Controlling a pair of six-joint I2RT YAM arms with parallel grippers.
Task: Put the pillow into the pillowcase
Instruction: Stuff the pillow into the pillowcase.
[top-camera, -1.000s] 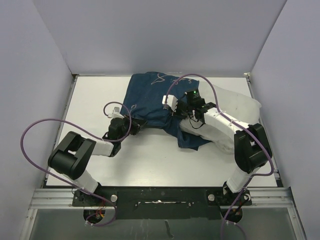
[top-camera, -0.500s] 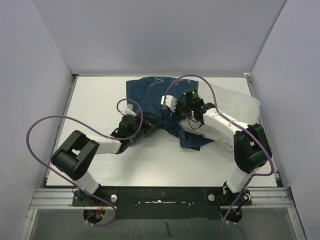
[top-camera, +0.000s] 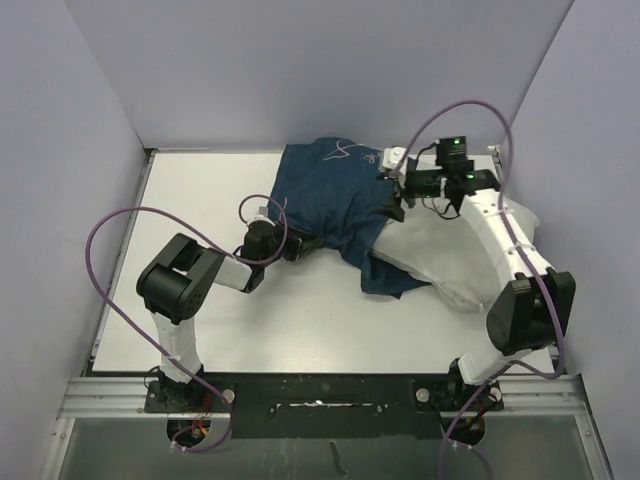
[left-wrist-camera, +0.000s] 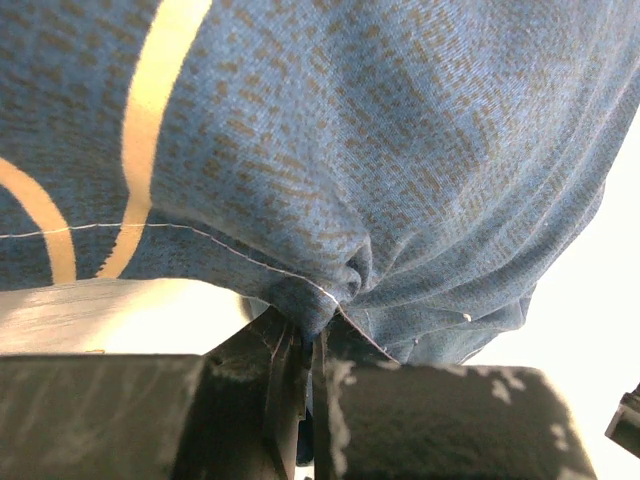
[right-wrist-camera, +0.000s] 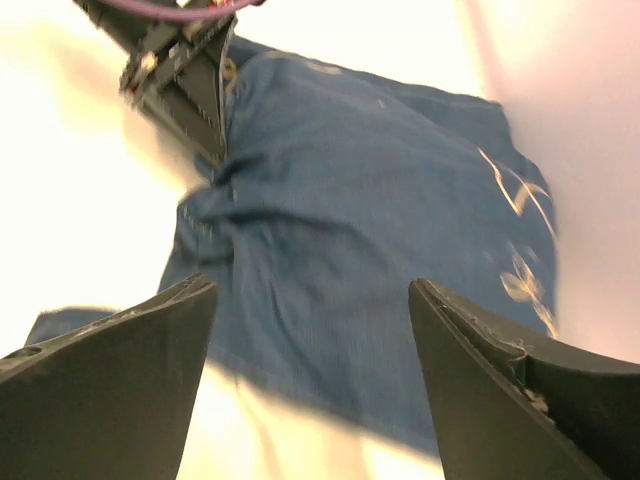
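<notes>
Left pincer (left-wrist-camera: 310, 335) is clamped together on a bunched fold of the pillowcase (left-wrist-camera: 400, 150). In its wrist view we see the navy fabric gathered to a knot right at the tips and fanning up and away from them. From the top view that pincer (top-camera: 295, 243) sits at the near left edge of the pillowcase (top-camera: 330, 195), low over the table (top-camera: 200, 200).

Right pincer (right-wrist-camera: 310, 288) is apart, with nothing between its fingers (right-wrist-camera: 150, 340). It hangs above the pillowcase (right-wrist-camera: 370, 200), clear of the cloth. The cream drawings lie off to its right, and the left pincer (right-wrist-camera: 205, 110) shows at the cloth's far corner. In the top view we put the right pincer (top-camera: 390, 193) over the right part of the pillowcase, towards the back wall.

Pillow (top-camera: 450, 260) lies on the right side of the table under the right arm. Its left end is overlapped by the near right edge of the pillowcase. We cannot tell whether that end is inside the sack or only covered. Most of the pillow lies bare. It is well apart from the left pincer and just near-right of the right one.
</notes>
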